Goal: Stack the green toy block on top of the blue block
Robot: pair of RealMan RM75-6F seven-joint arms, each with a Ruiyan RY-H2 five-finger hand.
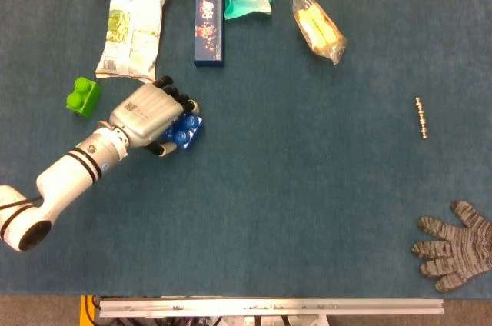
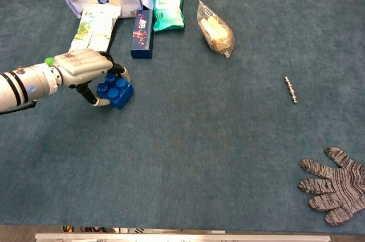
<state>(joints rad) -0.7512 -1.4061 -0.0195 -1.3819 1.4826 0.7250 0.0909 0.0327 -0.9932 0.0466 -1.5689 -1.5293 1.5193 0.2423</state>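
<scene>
Left hand (image 1: pixel 146 117) grips blue block (image 1: pixel 184 131); green block (image 1: pixel 82 96) clear overhead, mostly hidden from chest.

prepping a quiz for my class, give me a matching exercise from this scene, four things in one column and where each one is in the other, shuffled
Things:
1. blue block
2. green block
3. grey glove
4. metal rod

Places:
A. lying by the table's near right corner
B. alone on the cloth at the right, beyond the glove
C. in the grip of the left hand
D. free on the cloth left of the hand, below the snack bag

Pairs: 1-C, 2-D, 3-A, 4-B
</scene>
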